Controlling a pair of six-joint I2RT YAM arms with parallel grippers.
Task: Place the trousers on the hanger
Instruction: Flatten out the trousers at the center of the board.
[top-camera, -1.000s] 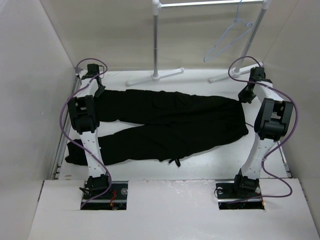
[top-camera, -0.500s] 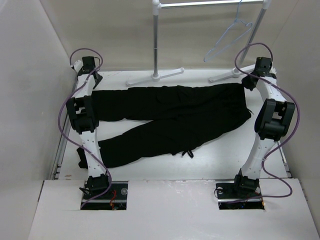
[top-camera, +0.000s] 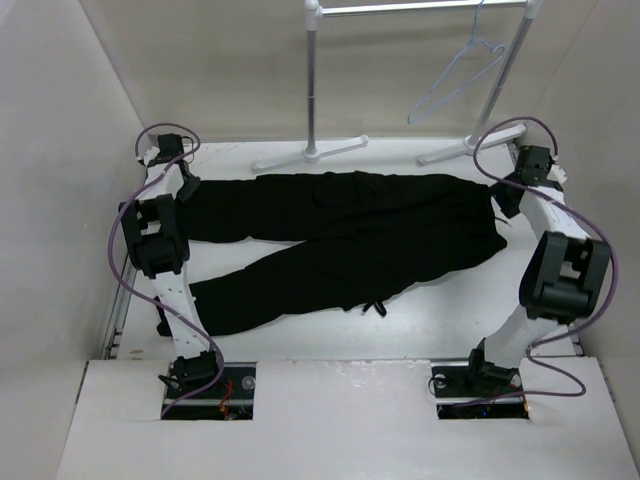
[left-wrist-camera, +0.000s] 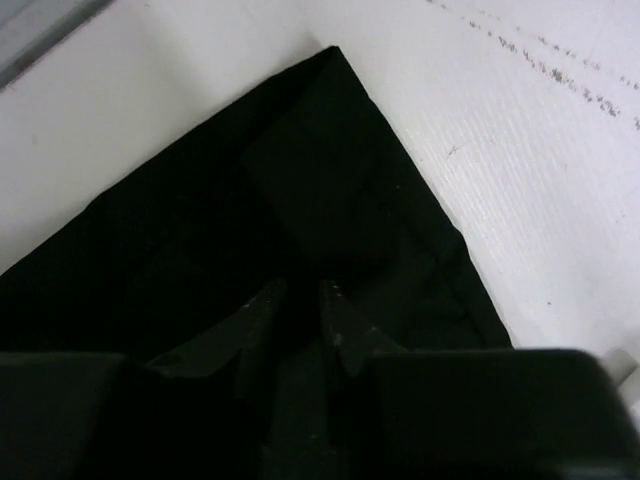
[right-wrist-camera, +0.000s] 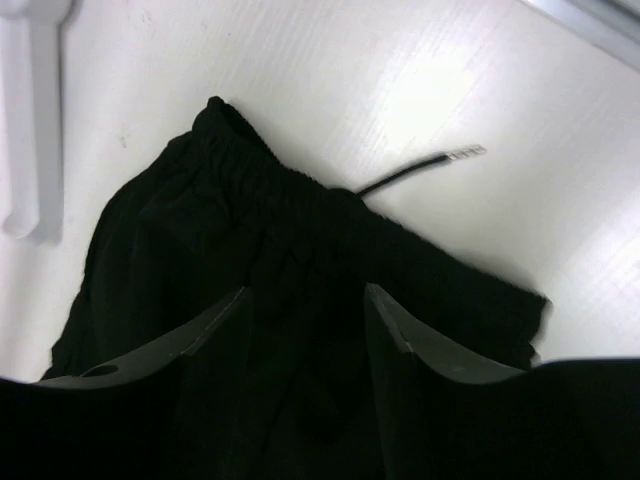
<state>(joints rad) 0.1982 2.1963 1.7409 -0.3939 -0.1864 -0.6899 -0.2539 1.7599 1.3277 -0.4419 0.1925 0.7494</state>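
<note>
The black trousers (top-camera: 340, 240) lie spread across the white table, waist to the right and legs to the left. The hanger (top-camera: 455, 80) hangs from the rail at the back right, above the table. My left gripper (top-camera: 183, 178) hovers over the hem corner of the far leg (left-wrist-camera: 250, 200). Its fingers (left-wrist-camera: 298, 290) stand a narrow gap apart, and black on black hides whether cloth is pinched. My right gripper (top-camera: 503, 195) is over the waistband (right-wrist-camera: 250, 260). Its fingers (right-wrist-camera: 305, 295) are spread wide and hold nothing.
A white clothes rack stands at the back with two poles (top-camera: 313, 80) and feet (top-camera: 310, 155) close to the trousers' far edge. One foot (right-wrist-camera: 30, 130) shows in the right wrist view. A drawstring end (right-wrist-camera: 420, 168) lies on the table. Side walls close in left and right.
The trousers were drawn toward the back and stretched out flatter. The right gripper let go of the waist, opened, and drew off to the right. The left gripper's jaws opened, then narrowed again.
</note>
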